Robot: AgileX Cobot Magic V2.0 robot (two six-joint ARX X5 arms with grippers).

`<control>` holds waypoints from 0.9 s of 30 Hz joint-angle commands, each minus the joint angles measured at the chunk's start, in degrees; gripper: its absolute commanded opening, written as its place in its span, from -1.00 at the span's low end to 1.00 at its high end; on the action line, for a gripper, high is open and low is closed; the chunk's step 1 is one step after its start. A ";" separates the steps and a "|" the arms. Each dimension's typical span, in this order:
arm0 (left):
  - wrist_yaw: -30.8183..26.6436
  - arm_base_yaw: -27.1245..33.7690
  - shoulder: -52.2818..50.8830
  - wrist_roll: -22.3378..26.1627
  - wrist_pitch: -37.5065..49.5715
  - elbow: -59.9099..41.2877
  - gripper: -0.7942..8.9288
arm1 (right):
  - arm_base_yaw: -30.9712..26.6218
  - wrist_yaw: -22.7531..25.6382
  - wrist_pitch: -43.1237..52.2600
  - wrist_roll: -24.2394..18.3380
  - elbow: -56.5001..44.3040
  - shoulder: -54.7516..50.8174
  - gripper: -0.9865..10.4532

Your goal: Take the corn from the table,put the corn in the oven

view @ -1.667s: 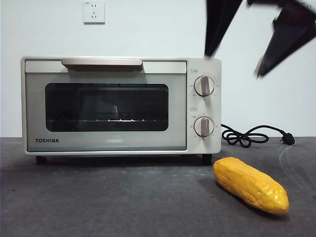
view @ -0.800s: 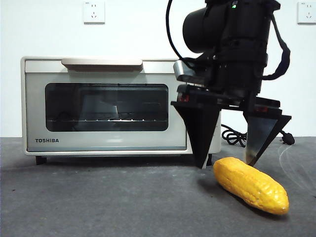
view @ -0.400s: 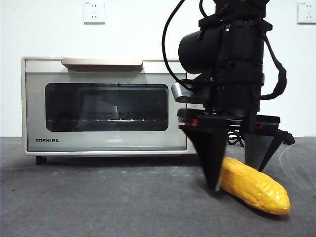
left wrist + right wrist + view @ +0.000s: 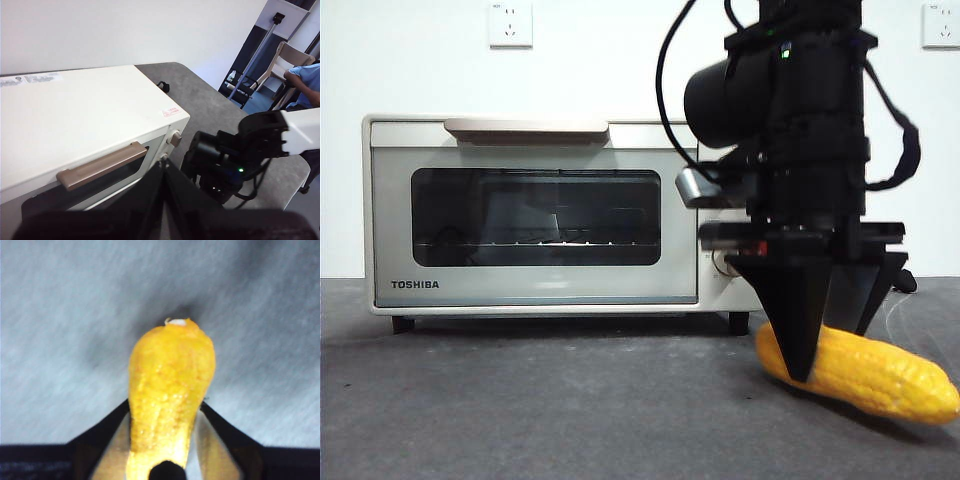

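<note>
The yellow corn (image 4: 885, 378) lies on the dark grey table (image 4: 520, 410), right of the oven's front corner. My right gripper (image 4: 832, 355) has come straight down over it. Its black jaws stand one on each side of the cob's left end, shut on the corn. In the right wrist view the corn (image 4: 170, 385) fills the gap between the jaws of the right gripper (image 4: 165, 404) and touches both. The cream oven (image 4: 535, 215) has its door shut. My left gripper (image 4: 164, 167) is shut and hangs above the oven (image 4: 75, 115), holding nothing.
A white wall with a socket (image 4: 510, 25) stands behind the oven. The oven's plug (image 4: 162, 86) lies on the table beyond it. The left wrist view shows the right arm (image 4: 225, 160) by the oven's knob side, and a seated person (image 4: 305, 75) past the table's edge.
The right gripper came down from the top corner onto the corn and closed its jaws on the cob's left end. The corn has shifted to the right and now lies flatter.
</note>
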 commanded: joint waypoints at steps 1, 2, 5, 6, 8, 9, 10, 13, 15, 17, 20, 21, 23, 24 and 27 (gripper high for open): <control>0.37 -0.15 1.25 0.74 0.48 0.15 -0.85 | 2.05 -1.11 -0.24 -0.15 -0.42 -4.28 -0.85; 0.39 -0.17 1.86 0.74 0.55 0.15 -0.85 | 2.78 -1.95 -0.24 0.09 -0.37 -5.90 -0.85; 0.37 -0.17 3.72 0.74 0.90 0.15 -0.85 | 5.01 -4.50 -0.17 0.83 -0.22 -11.34 -0.85; 0.39 -0.17 4.33 0.74 1.25 0.15 -0.85 | 5.70 -4.83 -0.11 1.38 -0.13 -13.16 -0.85; 0.37 -0.17 5.77 0.72 2.40 0.15 -0.85 | 7.45 -5.18 0.46 2.23 0.02 -17.27 -0.85; 0.37 -0.22 6.43 0.72 2.97 0.15 -0.85 | 8.13 -5.18 0.79 2.91 0.09 -19.08 -0.85; 0.35 -0.37 7.15 0.72 3.65 0.15 -0.85 | 8.87 -5.18 1.22 3.50 0.15 -21.24 -0.85; 0.24 -1.46 9.40 0.46 6.03 0.15 -0.85 | 10.75 -5.18 2.32 5.20 0.35 -27.04 -0.85; -0.83 -2.60 10.91 0.44 7.45 0.15 -0.85 | 11.58 -5.16 2.47 6.27 0.90 -30.38 -0.85; -3.58 -4.31 12.52 0.24 8.79 0.15 -0.85 | 12.20 -5.14 2.43 6.56 1.88 -33.38 -0.85; -8.57 -7.54 15.02 0.28 10.43 0.15 -0.85 | 12.57 -5.16 2.36 7.37 3.82 -36.76 -0.85; -10.19 -8.61 15.80 0.28 10.91 0.15 -0.85 | 12.57 -5.14 2.23 7.34 4.52 -37.55 -0.85; -14.21 -11.08 17.51 0.31 11.76 0.15 -0.85 | 12.57 -5.14 2.21 7.34 6.05 -38.97 -0.85; -16.22 -12.09 18.27 0.61 12.15 0.15 -0.85 | 12.57 -5.14 2.19 7.32 6.67 -39.39 -0.85; -23.32 -15.08 20.55 1.81 12.46 0.15 -0.85 | 12.55 -5.14 2.16 7.32 8.33 -40.19 -0.85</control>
